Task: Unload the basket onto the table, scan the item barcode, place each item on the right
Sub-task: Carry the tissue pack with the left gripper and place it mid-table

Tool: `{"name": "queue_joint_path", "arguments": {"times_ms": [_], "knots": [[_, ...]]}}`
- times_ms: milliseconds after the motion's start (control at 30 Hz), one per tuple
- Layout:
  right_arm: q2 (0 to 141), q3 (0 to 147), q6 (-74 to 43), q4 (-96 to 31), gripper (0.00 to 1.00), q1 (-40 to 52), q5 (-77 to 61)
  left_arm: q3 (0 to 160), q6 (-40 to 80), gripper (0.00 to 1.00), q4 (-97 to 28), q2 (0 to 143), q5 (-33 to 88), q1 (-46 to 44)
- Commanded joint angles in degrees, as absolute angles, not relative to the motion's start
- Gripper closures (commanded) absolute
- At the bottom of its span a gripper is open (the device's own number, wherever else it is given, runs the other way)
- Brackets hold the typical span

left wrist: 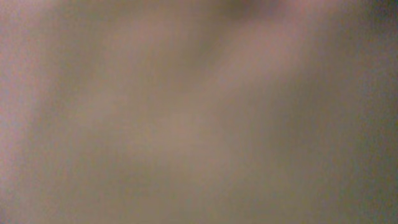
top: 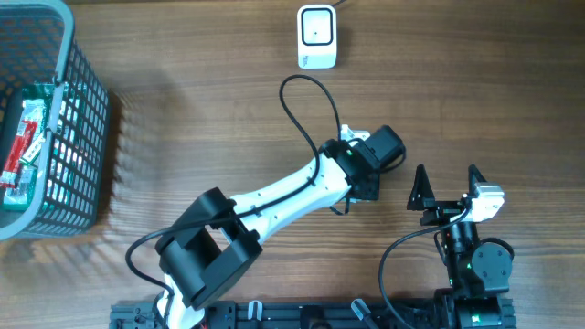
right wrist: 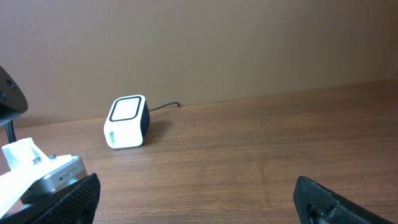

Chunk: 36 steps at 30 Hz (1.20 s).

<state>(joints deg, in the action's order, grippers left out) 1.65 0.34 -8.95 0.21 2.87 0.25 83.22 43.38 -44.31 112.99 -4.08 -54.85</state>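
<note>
The white barcode scanner (top: 317,37) stands at the back middle of the table, and the right wrist view shows the scanner (right wrist: 127,122) with its cable. Packaged items (top: 20,151), red, white and green, lie in the grey basket (top: 87,174) at the far left. My left gripper (top: 368,169) points down at mid-table; its fingers are hidden under the wrist. The left wrist view is a brown blur, so I cannot tell whether it holds anything. My right gripper (top: 448,185) stands wide open and empty near the front right, its fingertips (right wrist: 74,199) apart over bare wood.
The left arm (top: 274,196) lies diagonally across the table's middle with a black cable looping (top: 302,100) toward the scanner. Part of the left arm (right wrist: 37,171) shows at the left edge of the right wrist view.
</note>
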Motion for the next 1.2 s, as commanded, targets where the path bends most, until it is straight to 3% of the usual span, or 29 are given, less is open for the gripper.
{"name": "queue_joint_path", "arguments": {"times_ms": [0,33,833,1033,1167], "knots": [[1.7,0.3,-8.5,0.4,0.00,2.5,0.9,83.4,44.0,0.08,-43.8,113.2,-5.2,-55.4],[1.7,0.3,-8.6,0.4,0.00,2.5,0.8,83.4,44.0,0.00,-43.9,113.2,-5.2,-55.4],[1.7,0.3,-8.6,0.4,0.00,2.5,0.9,89.1,38.6,0.00,-45.4,104.0,-4.1,-51.9],[1.7,0.3,-8.6,0.4,0.00,2.5,0.9,91.6,32.6,0.00,-45.5,101.5,-2.7,-50.7],[1.7,0.3,-8.6,0.4,0.00,2.5,0.8,96.0,26.6,0.00,-49.9,98.3,-8.3,-45.8]]}}
